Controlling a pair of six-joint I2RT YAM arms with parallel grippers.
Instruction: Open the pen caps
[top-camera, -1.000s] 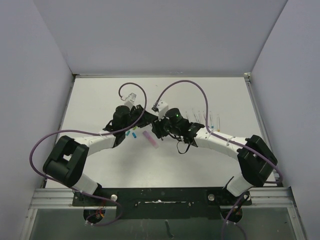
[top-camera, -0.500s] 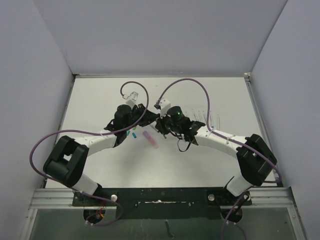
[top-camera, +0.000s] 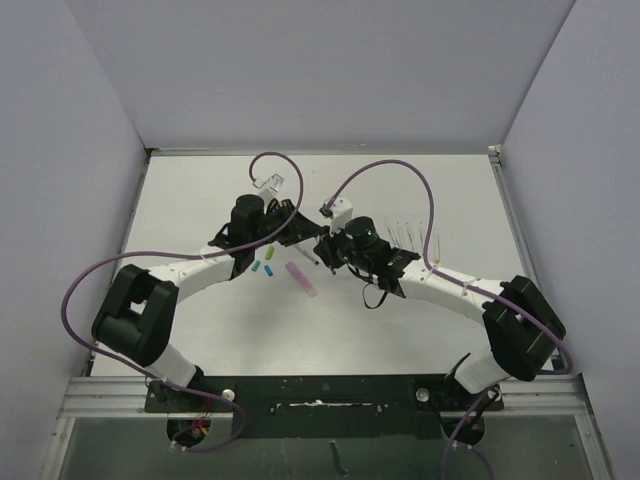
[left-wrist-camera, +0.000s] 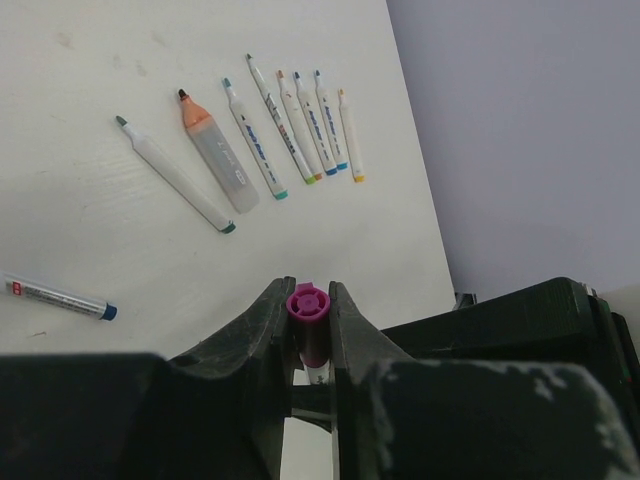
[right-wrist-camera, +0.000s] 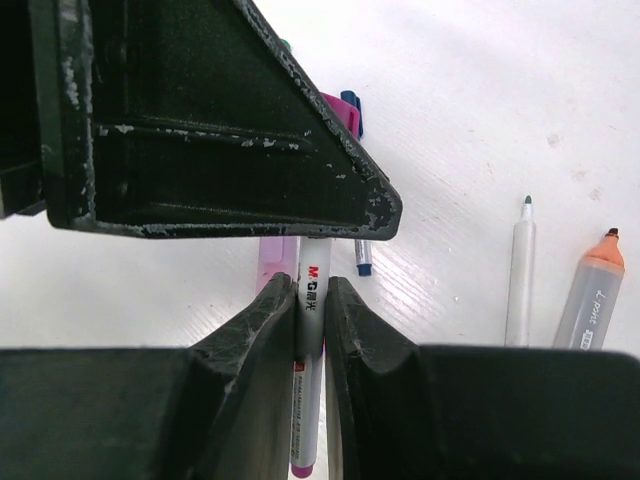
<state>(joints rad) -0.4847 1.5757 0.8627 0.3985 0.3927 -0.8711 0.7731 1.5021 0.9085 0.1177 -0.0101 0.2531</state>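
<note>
**Two arms, one pen:** Both arms meet over the white table (top-camera: 190, 200), just beyond the pink highlighter (top-camera: 301, 278) that lies flat near its middle. The left gripper (left-wrist-camera: 308, 294) is closed to a narrow gap on a magenta cap (left-wrist-camera: 308, 303). Its two black fingers press the cap's sides, and the cap's round end faces the wrist camera. The right gripper (right-wrist-camera: 310, 287), likewise nearly closed, clamps the white barrel of the same pen (right-wrist-camera: 306, 410) (the barrel is printed "M&G"). The pen's magenta tail end points back toward the right wrist.

In the right wrist view the pen hangs directly over the highlighter, whose pale pink body shows just left of the barrel. Whether cap and barrel have parted cannot be told, because the left gripper's finger covers the joint.

A yellow-green cap (top-camera: 255, 268) and a teal cap (top-camera: 268, 269) lie loose on the table just left of the highlighter. A row of uncapped pens (left-wrist-camera: 300, 130) lies well to the right of the highlighter, past the right arm. A fat orange-tipped marker (left-wrist-camera: 215, 155) and a green-tipped pen (left-wrist-camera: 175, 178) lie at one end of that row.
</note>
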